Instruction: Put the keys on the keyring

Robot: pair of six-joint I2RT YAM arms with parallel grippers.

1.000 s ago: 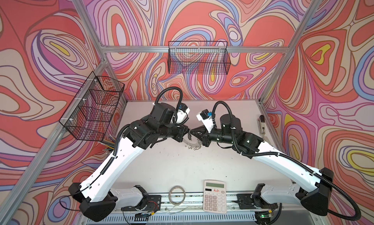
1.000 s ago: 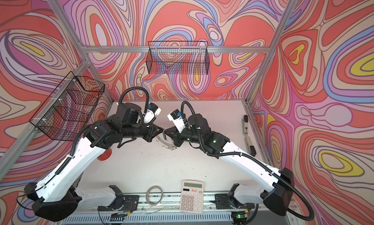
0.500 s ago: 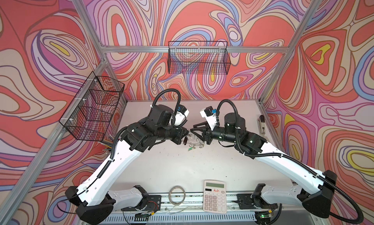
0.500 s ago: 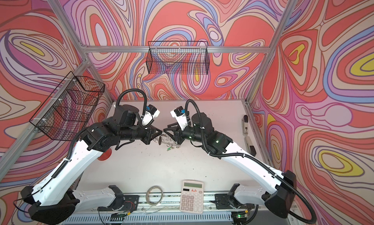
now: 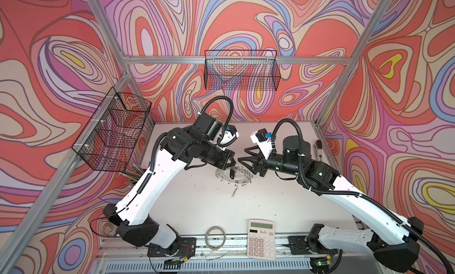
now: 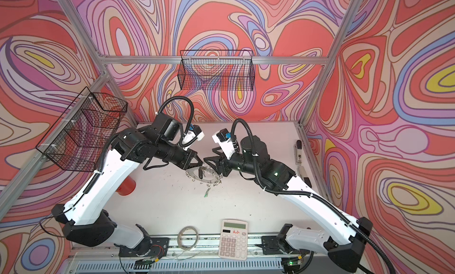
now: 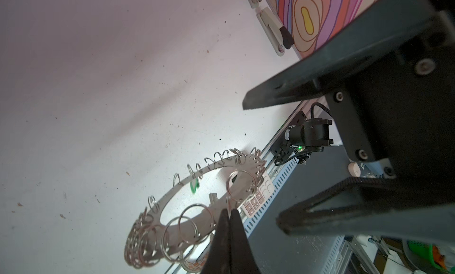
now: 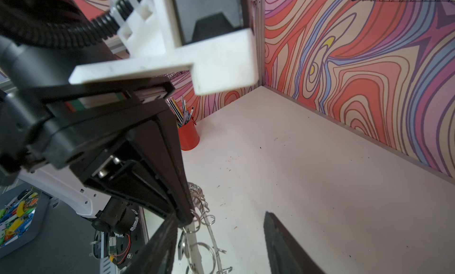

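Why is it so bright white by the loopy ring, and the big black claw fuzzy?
Left wrist view: light glares off the table inside the keyring; the right pincer sits too near the lens, so it blurs; both top views: evenly lit.

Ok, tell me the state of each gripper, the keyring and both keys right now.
left gripper: shut, pinching one wire loop
right gripper: open, holding nothing
keyring: held by the left gripper at one rim loop
black-tag key: inside the disc's hole; hooked or not, cannot tell
green-tag key: by the disc's near rim; hooked or not, cannot tell
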